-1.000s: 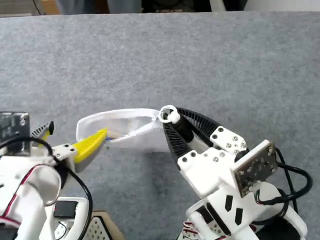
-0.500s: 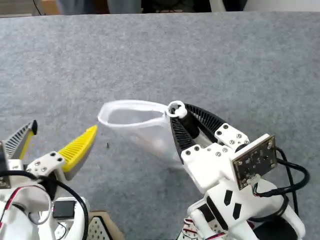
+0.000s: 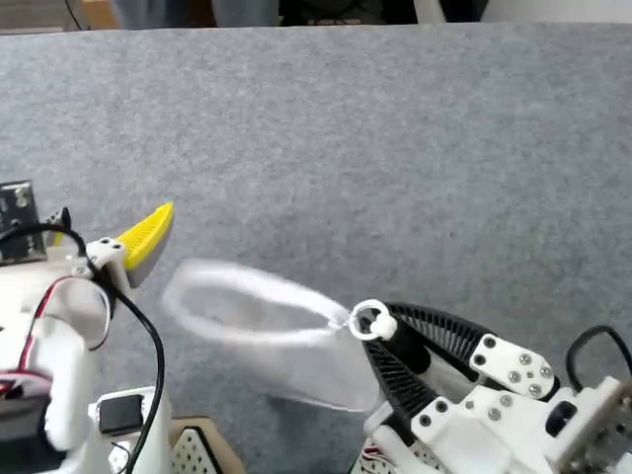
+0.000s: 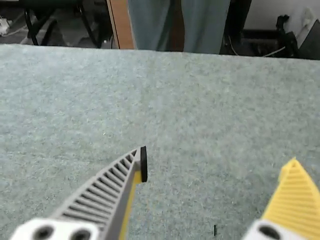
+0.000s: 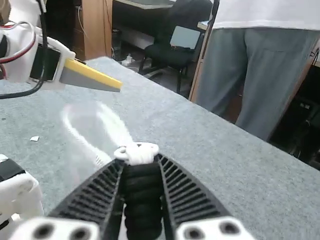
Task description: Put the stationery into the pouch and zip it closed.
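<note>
High view: translucent pouch [image 3: 265,334], felted table [image 3: 395,128]

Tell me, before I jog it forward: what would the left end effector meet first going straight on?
Probably just the grey felt table top; the open left end effector has nothing else ahead.

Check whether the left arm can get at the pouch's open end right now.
Probably yes. The left gripper is open beside the open end of the pouch, with nothing between them; the right gripper holds the white ring on the pouch's rim.
</note>
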Controlling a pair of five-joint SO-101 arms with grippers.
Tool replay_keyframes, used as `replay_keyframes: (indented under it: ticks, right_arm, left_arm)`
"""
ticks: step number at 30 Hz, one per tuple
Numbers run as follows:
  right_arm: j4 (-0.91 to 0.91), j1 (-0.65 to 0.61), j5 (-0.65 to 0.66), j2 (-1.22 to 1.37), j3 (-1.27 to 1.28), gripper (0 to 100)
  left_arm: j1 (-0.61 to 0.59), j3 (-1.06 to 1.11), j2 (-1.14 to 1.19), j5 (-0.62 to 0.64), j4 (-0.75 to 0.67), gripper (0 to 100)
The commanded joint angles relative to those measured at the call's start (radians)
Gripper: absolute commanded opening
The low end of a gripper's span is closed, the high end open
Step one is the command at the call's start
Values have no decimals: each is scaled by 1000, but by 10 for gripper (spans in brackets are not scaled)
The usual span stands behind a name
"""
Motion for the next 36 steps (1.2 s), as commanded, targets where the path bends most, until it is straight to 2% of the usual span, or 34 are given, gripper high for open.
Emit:
replay_keyframes:
  ticks: [1, 4, 7, 14, 17, 26, 36]
  right_arm:
    - [-3, -14, 0, 12, -42, 12]
    - [-61, -12, 0, 12, 16, 12]
    - [-124, -12, 0, 12, 111, 12]
    - [-419, -8, 8, 13, 337, 12]
    - [-516, -8, 8, 33, 400, 12]
    - [-680, -6, 0, 245, 398, 12]
    - [-601, -14, -2, 291, 476, 12]
  left_arm:
    - [-1, 13, 8, 2, -25, 414]
    - [8, 19, 8, 2, 28, 414]
    - [71, 15, 0, 0, 95, 414]
    - [387, 13, -3, 0, 287, 414]
    - [463, 19, -3, 0, 313, 414]
    - [475, 13, -3, 2, 315, 414]
    - [470, 22, -3, 48, 285, 414]
